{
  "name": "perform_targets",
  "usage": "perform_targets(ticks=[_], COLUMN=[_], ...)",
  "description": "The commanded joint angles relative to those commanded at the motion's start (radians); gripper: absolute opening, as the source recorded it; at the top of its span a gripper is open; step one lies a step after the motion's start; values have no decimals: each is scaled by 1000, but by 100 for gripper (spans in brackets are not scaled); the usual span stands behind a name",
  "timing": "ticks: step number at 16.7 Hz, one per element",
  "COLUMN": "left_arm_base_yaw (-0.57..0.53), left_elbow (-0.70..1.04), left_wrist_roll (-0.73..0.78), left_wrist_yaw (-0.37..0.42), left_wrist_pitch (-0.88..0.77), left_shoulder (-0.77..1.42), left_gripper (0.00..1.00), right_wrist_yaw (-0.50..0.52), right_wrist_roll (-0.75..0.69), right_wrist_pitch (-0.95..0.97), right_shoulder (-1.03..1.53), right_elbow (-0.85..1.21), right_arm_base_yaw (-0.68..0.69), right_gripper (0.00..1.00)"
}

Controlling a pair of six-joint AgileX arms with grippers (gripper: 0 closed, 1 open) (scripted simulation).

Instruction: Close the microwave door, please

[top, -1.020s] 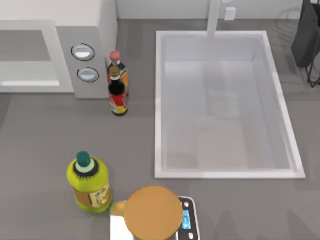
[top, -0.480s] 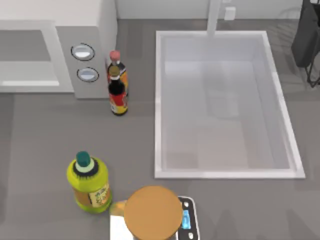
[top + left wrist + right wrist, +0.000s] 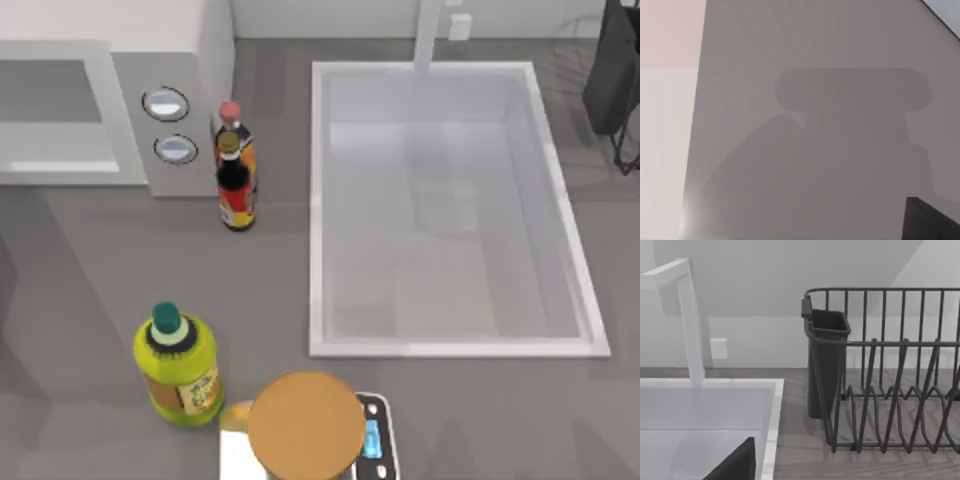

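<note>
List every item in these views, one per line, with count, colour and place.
white boxy microwave: 1, white, two round dials, top view's upper left
microwave door: 1, swung open, out of the top view to the left
dark sauce bottles: 2, dark with red-yellow labels, right of the dials
yellow-green oil bottle: 1, green cap, lower left
round tan lid: 1, bottom centre, on a scale
kitchen scale: 1, silver, bottom centre
white rectangular sink basin: 1, centre right
white faucet: 1, behind the sink
dark wire dish rack: 1, right of the sink
</note>
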Motion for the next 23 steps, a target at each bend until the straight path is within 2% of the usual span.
perform_targets(ticks=[5, 13, 19, 23], left_arm_base_yaw=[-30, -283, -297, -385], left_elbow=[-34, -265, -278, -299], left_wrist_roll=[-33, -272, -288, -356], left_wrist_yaw=[-17, -165, -173, -232], left_wrist_pitch=[10, 99, 103, 106], left_shoulder=[-33, -293, -305, -337], left_gripper=[0, 0, 0, 0], right_wrist_yaw=[0, 0, 0, 0], right_wrist_roll=[0, 0, 0, 0], right_wrist_pitch=[0, 0, 0, 0], right_shoulder=[0, 0, 0, 0], right_elbow=[0, 0, 0, 0], right_arm_base_yaw=[0, 0, 0, 0], right_gripper=[100, 100, 100, 100])
